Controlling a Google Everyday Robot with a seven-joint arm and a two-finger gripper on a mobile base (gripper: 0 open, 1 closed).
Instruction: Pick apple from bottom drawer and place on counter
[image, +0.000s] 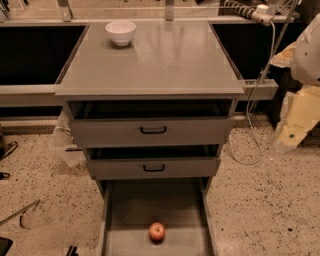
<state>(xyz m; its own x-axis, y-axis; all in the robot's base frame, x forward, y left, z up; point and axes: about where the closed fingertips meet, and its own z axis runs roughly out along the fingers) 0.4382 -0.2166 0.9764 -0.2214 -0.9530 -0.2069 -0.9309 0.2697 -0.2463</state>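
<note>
While the apple (157, 231) is round and shows no long axis of its own, its paler yellowish patch faces up and toward the near side; which way its stem points cannot be told. It rests on the bare floor of the bottom drawer (160, 202), close to the near end and roughly midway between the low left and right walls, touching neither. That drawer is pulled far out, and its long axis runs from far to near, straight out of the cabinet. Above it the middle drawer (115, 169) and the top drawer (110, 132) stand partly open, the top one less far out than the bottom one, each with a black handle at the centre of its grey front. The counter (165, 62) is a flat, slightly glossy grey top with a thin rim, and a white bowl (120, 32) stands upright near its far left corner. The gripper (292, 131) hangs at the right edge of the scene, beside the cabinet at about the level of the top drawer, well apart from the apple and from the counter; it is open, and it is not touching the apple. Around the cabinet lies a speckled stone floor (260, 200), and a white cable (256, 100) drops from the far right and loops onto it. Dark recesses under a long ledge run behind the cabinet on both sides.
</note>
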